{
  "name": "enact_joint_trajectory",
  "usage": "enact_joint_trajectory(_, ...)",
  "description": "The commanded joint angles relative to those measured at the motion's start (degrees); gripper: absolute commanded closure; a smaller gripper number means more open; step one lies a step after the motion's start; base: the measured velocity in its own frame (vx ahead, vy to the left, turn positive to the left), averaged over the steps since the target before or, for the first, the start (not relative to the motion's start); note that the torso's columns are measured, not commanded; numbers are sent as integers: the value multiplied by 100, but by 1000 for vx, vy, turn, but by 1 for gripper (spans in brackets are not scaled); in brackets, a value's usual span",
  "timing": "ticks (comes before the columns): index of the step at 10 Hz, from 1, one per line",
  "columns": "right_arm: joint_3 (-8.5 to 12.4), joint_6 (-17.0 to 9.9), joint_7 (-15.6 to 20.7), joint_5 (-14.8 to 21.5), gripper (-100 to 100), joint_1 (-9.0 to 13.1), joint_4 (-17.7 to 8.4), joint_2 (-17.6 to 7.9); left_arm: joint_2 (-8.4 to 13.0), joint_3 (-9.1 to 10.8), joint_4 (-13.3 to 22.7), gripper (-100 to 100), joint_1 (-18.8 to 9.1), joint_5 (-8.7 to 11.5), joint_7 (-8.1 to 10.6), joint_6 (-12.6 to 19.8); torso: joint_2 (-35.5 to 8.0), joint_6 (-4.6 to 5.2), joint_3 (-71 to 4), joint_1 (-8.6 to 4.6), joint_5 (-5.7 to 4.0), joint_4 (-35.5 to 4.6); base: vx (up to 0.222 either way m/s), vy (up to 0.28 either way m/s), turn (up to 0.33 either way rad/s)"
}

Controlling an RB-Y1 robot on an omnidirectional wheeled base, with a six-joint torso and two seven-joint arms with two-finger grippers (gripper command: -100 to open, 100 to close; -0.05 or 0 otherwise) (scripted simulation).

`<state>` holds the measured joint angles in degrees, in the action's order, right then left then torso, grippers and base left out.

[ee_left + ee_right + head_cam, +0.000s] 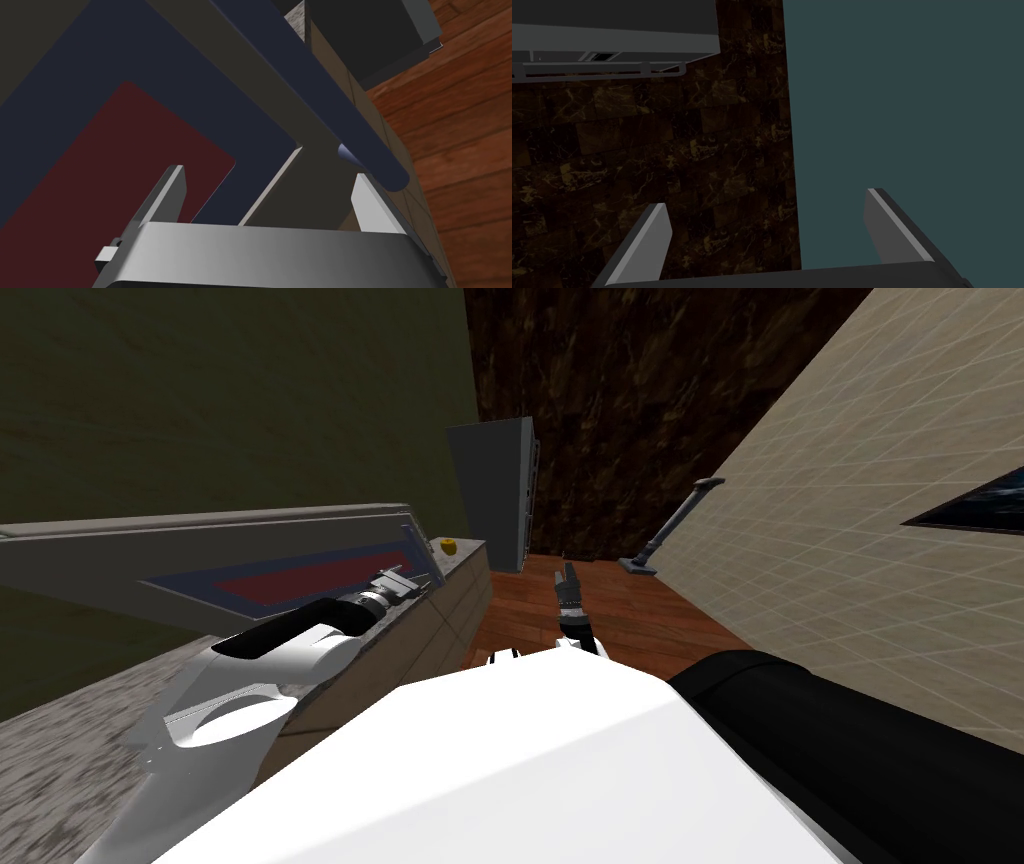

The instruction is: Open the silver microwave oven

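The left claw (pixel 402 584) is right up against the front of the microwave oven (pixel 110 550). The oven is a grey box on the speckled grey counter (pixel 60 758), lying directly ahead of the claw's tips. Its two fingers (pixel 167 192) stand apart and clamp nothing. In the left wrist view they face the door (pixel 250 75) at close range. The dark red window (pixel 100 180), in its dark blue frame, lies beyond one fingertip, and a corner of that frame sits ahead of the gap between the blades. The handle (pixel 320 95), a dark blue bar, runs slantwise across the door. It ends just past the tip of the other finger, on the claw's side toward the wooden floor (pixel 465 125). The bar is not between the blades, and I cannot tell whether that fingertip touches it. A short pale post (pixel 345 152) joins the bar to the door close to that tip. Farther along the counter, beyond the claw, a small yellow object (pixel 449 546) lies near the counter's end. A tall grey unit (pixel 495 493) stands just past it. The right claw (pixel 567 581) hangs well apart from the microwave oven, low over the floor and pointing forward. In the right wrist view its blades are likewise spread, with nothing between them.
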<state>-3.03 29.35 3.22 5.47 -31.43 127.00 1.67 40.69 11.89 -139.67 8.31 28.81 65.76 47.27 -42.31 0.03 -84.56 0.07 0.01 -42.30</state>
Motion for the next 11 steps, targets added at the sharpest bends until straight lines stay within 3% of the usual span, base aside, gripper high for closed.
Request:
enact_joint_trajectory(1,0,0,0,0,0,0,0,0,27,93,-272,-100,-29,2,142,172,-3,-1,1,2,1,0,42,-37,20)
enact_joint_trajectory(7,0,0,0,0,0,1,0,0,82,188,-1018,-100,-58,40,263,298,-1,-3,1,-3,0,1,17,-21,17)
enact_joint_trajectory(10,0,0,0,0,0,0,0,-1,111,239,-1006,-100,-64,60,301,358,32,-2,-17,-10,-1,9,58,-9,-9)
enact_joint_trajectory(11,0,0,0,0,0,0,0,-1,114,245,-1011,100,-66,63,310,370,14,-2,-11,-8,-1,7,9,-2,1)
